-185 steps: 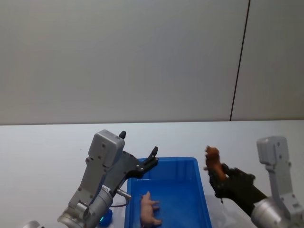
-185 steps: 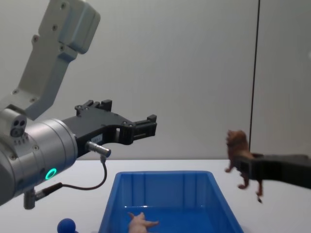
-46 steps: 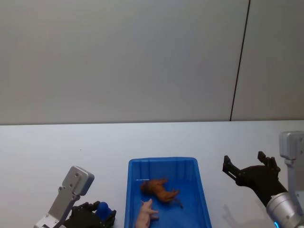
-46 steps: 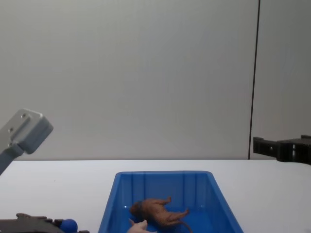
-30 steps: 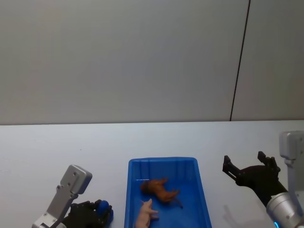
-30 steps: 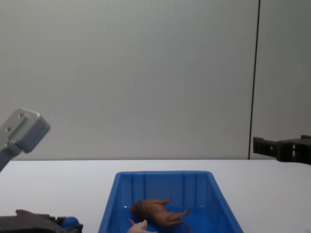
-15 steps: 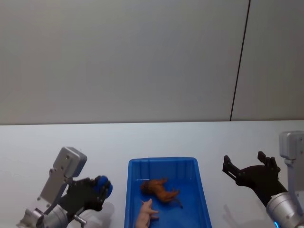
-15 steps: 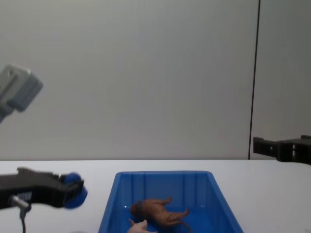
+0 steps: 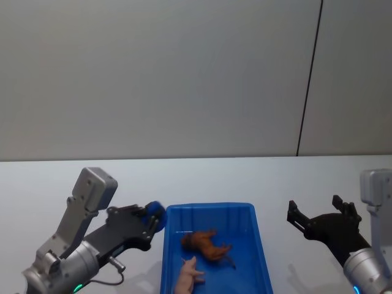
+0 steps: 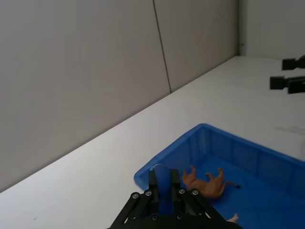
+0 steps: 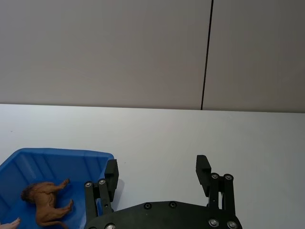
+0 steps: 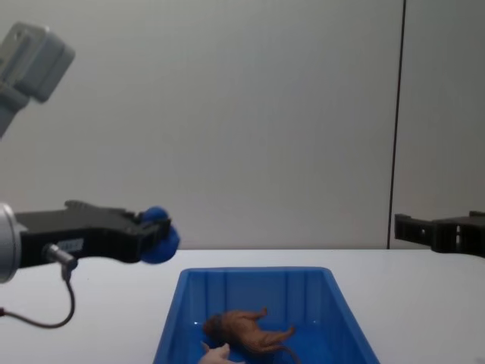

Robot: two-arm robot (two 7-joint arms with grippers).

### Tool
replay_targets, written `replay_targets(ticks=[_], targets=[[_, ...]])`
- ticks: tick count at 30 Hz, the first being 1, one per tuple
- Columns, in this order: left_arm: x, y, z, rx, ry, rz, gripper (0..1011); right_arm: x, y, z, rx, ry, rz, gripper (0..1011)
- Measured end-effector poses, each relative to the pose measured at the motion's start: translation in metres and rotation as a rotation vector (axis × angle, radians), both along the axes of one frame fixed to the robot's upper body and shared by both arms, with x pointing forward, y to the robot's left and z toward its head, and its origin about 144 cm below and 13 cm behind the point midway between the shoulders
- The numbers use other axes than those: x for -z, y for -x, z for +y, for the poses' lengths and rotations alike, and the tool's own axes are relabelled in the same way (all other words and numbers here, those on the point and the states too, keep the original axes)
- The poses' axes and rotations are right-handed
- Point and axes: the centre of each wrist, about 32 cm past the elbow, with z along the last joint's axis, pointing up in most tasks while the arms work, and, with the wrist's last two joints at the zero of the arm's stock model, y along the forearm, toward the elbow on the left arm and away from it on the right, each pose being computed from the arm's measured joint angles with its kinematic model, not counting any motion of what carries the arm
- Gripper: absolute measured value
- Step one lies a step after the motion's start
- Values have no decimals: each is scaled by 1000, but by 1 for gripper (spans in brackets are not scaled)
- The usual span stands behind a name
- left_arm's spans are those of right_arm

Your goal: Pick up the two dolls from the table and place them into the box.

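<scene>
1. The box (image 9: 257, 245), a rectangular bin of bright blue glossy plastic with ribbed inner walls, is sitting on the flat white table (image 9: 245, 177) and holding both dolls.
2. The reddish-brown lion doll (image 9: 207, 244), shaggy-maned and thin-tailed, is lying on its side near the middle of the box floor.
3. The pale pink pig doll (image 9: 188, 275), smooth and rounded, is lying just beside the lion, nearer the box's close end; whether the two are touching cannot be told.
4. The left gripper (image 9: 151, 225) is hanging in the air just off the box's left wall near its far corner, its black fingers pinching a small round blue ball (image 12: 158, 234).
5. The right gripper (image 9: 316, 212) is hovering well to the right of the box, its dark, blocky fingers spread wide and holding nothing.
</scene>
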Motion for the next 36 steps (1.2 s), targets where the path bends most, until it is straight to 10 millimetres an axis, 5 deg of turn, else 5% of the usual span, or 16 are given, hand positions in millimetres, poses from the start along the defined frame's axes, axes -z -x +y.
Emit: replay_targets(ticks=[5,27,36], targets=[[-5,-3,-6,74,38,-20,169,0,0,0,0,0,0,1001],[-12,-12,-38,338,168,-49,907,0,0,0,0,0,0,1001],[-13,-13,-43,371,184,-53,1000,0,0,0,0,0,0,1001]])
